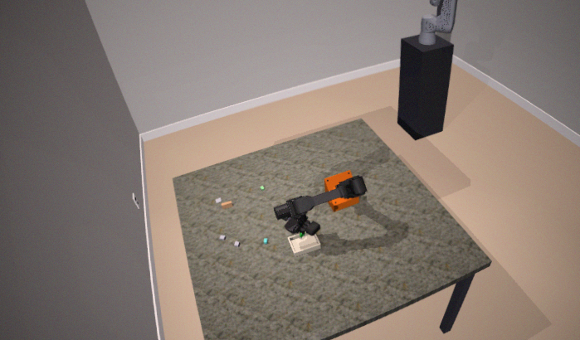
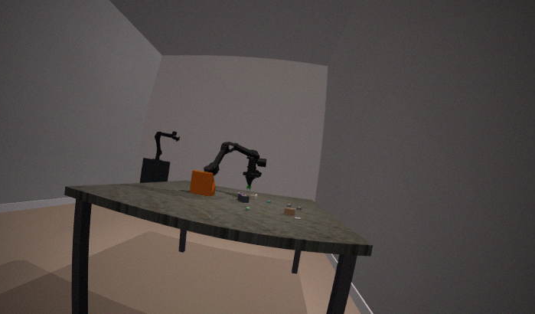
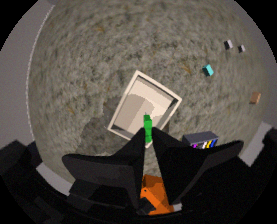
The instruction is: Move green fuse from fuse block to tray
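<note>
The gripper point(image 1: 302, 231) point(image 2: 249, 184) point(image 3: 147, 129) is closed on the green fuse point(image 1: 301, 235) point(image 2: 248, 187) point(image 3: 147, 125), and its two fingers stand narrow, with the fuse between their tips. The fuse is out of the fuse block point(image 2: 243, 198) point(image 3: 200, 137) and it hangs in the air, above the tray point(image 1: 307, 252) point(image 2: 255, 198) point(image 3: 124, 100), near one side of it. The tray is of cream colour and lies on the table point(image 1: 249, 279) point(image 2: 144, 198) point(image 3: 139, 40); a shadow falls inside it. The block is dark, and it stands near the tray, apart from it. In the wrist view there are purple, white, yellow and blue fuses in this block, partly hidden behind a finger. A small cyan cube point(image 1: 265, 240) point(image 2: 269, 201) point(image 3: 208, 70) lies apart from the tray, also on the table. The orange base point(image 1: 330, 184) point(image 2: 201, 183) point(image 3: 151, 182) carries the black arm point(image 1: 324, 197) point(image 2: 242, 149), which is bent over toward the tray.
</note>
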`<state>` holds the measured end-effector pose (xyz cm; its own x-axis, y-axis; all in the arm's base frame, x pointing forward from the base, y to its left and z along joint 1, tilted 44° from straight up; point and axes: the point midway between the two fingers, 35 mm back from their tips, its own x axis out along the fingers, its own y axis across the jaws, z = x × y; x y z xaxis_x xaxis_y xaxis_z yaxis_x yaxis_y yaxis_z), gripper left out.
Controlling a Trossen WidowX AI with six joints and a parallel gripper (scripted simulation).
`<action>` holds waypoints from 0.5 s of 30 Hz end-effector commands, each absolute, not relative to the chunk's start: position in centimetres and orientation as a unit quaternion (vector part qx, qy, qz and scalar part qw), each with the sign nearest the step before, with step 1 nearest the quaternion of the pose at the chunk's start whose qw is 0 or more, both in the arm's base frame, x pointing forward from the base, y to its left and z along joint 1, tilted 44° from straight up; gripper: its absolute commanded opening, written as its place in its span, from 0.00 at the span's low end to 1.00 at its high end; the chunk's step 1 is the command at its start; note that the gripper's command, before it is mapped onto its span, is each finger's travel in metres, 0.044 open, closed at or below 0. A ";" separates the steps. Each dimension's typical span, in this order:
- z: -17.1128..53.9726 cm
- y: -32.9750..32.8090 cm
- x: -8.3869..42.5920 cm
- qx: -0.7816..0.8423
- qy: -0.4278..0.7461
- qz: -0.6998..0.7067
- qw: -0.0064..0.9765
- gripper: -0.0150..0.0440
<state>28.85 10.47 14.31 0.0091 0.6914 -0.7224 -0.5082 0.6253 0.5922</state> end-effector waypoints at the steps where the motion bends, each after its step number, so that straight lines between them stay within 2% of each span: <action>1: 13.9 11.0 28.7 0.083 0.561 0.425 0.705 0.25; 15: 12.3 12.6 28.7 0.084 0.560 0.426 0.705 0.25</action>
